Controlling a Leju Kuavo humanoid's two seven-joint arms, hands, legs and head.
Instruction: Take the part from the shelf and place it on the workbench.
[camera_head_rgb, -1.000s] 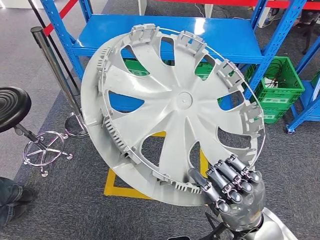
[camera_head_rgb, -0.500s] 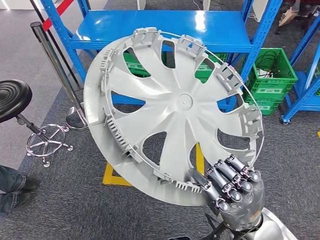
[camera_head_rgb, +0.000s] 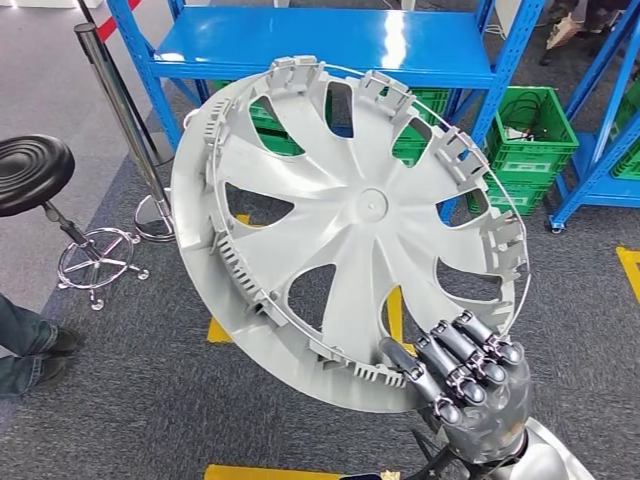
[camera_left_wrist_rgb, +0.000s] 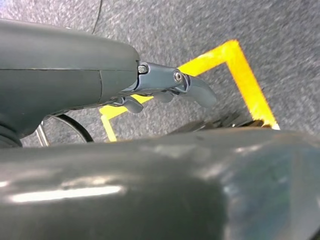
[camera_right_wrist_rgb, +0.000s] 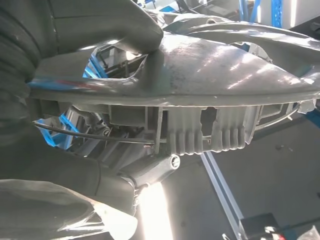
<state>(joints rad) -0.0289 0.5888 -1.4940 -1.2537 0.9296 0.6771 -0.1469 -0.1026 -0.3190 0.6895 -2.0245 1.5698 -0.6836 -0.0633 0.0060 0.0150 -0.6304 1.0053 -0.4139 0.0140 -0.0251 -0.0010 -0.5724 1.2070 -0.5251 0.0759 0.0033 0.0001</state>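
Observation:
The part is a large silver wheel cover (camera_head_rgb: 355, 215) with curved spokes and clips around its rim. I see its inner side, tilted, held up in front of me over the grey carpet. My right hand (camera_head_rgb: 468, 385) grips its lower right rim, fingers curled over the edge. In the right wrist view the wheel cover (camera_right_wrist_rgb: 211, 75) is seen edge-on, with the thumb (camera_right_wrist_rgb: 113, 25) pressed on its top face. My left hand (camera_left_wrist_rgb: 166, 85) hangs over the floor with its fingers extended and nothing in it.
A blue shelf (camera_head_rgb: 317, 45) stands behind the cover, with green crates (camera_head_rgb: 528, 145) under it and beside it. A black stool (camera_head_rgb: 30, 170) and a chrome post (camera_head_rgb: 124, 125) stand to the left. A person's leg (camera_head_rgb: 26, 345) is at the left edge. Yellow tape (camera_head_rgb: 630, 265) marks the carpet.
The whole picture has shifted: shelf, stool and crates slid upward and new yellow tape came into sight, so the camera moved. The wheel cover stays in my right hand's grip.

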